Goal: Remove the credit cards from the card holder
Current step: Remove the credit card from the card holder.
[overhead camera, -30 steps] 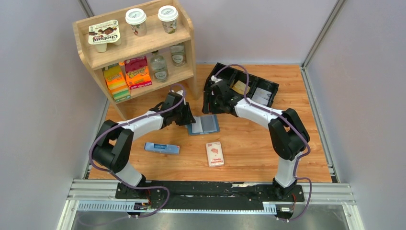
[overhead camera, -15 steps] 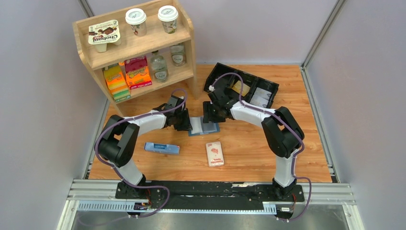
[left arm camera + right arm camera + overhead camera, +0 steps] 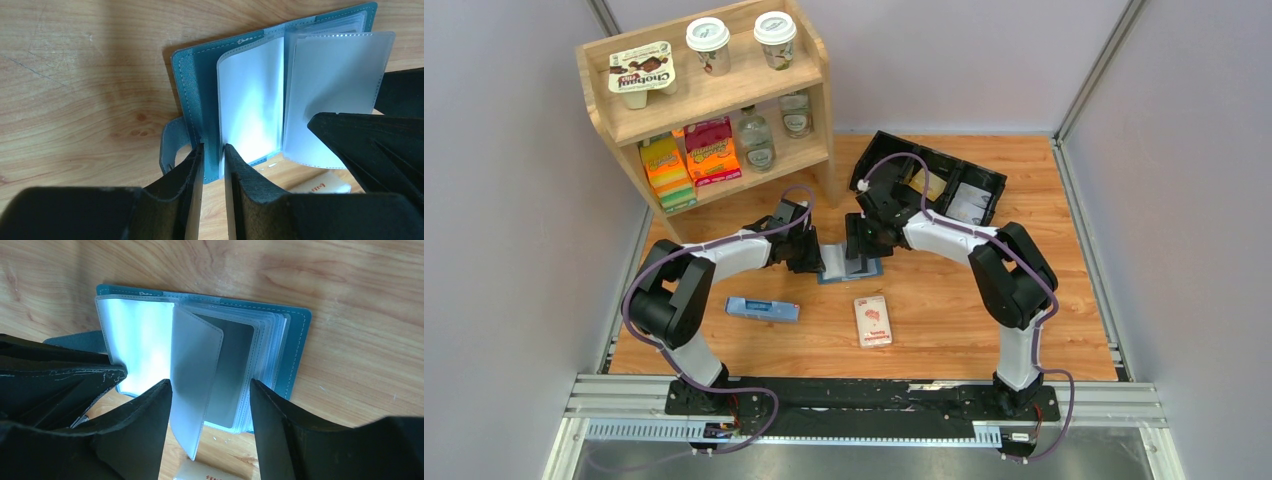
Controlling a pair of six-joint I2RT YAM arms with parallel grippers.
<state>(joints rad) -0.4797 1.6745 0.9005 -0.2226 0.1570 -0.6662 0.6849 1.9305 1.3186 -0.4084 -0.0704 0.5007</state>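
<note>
The light blue card holder (image 3: pixel 849 264) lies open on the table, its clear sleeves fanned out. My left gripper (image 3: pixel 817 255) is shut on the left cover's near edge (image 3: pixel 210 125). My right gripper (image 3: pixel 861 250) is open low over the holder's right half (image 3: pixel 295 355), and one clear sleeve (image 3: pixel 195 385) stands up between its fingers. The sleeves in view look empty. A tan-gold credit card (image 3: pixel 927 184) and a light grey credit card (image 3: pixel 969 202) lie in the black tray.
A black compartment tray (image 3: pixel 997 185) sits at the back right. A wooden shelf (image 3: pixel 714 110) with cups, bottles and boxes stands at the back left. A narrow pale blue box (image 3: pixel 763 309) and a white pack with a red picture (image 3: pixel 873 320) lie in front.
My right gripper came down to the holder's right half. My left gripper shifted a little along the holder's left edge and still grips it.
</note>
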